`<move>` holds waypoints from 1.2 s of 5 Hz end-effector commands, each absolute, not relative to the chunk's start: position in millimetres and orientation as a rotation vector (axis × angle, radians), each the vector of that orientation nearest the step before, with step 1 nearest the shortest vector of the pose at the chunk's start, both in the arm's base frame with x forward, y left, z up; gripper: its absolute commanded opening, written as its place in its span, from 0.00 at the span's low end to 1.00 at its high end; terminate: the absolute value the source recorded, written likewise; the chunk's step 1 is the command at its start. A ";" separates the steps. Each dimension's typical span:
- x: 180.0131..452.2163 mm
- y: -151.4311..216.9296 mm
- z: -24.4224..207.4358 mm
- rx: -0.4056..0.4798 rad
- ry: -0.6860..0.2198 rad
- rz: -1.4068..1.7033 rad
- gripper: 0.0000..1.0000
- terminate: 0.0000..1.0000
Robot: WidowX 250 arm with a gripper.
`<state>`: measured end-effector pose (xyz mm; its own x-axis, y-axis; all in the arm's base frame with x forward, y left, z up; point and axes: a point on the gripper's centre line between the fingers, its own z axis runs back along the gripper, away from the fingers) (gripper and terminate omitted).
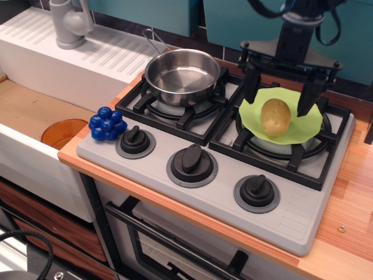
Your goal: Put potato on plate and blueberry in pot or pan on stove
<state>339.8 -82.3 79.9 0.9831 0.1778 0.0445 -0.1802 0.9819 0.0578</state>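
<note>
Potato (275, 116) resting on plate (309, 125), between the spread fingers of the pincer (278, 99), touching neither. Pincer released, hanging just above. First half apparently done. Blueberry (107, 123) well off to the pincer's left, at the near-left corner of the stove (221, 192), untouched. Pot (182, 76) empty, on the left burner, between pincer and blueberry. Left: carrying blueberry into pot.

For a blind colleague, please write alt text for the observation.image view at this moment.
A potato lies on a green plate on the right burner of a toy stove, with the open gripper just above it. An empty steel pot sits on the left burner, and a blueberry cluster rests at the stove's left edge.
</note>
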 end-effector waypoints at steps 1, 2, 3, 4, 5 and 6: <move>322.1 -70.8 139.3 0.083 -0.062 0.170 1.00 0.00; 314.0 -48.6 154.8 0.116 -0.047 0.128 1.00 0.00; 310.8 -23.3 157.3 0.119 -0.053 0.082 1.00 0.00; 304.0 -1.0 152.3 0.106 -0.054 0.048 1.00 0.00; 287.5 18.7 142.5 0.086 -0.073 0.031 1.00 0.00; 271.2 36.5 131.4 0.080 -0.099 0.007 1.00 0.00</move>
<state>262.8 37.5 115.4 0.9986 0.0016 0.0525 -0.0050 0.9978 0.0656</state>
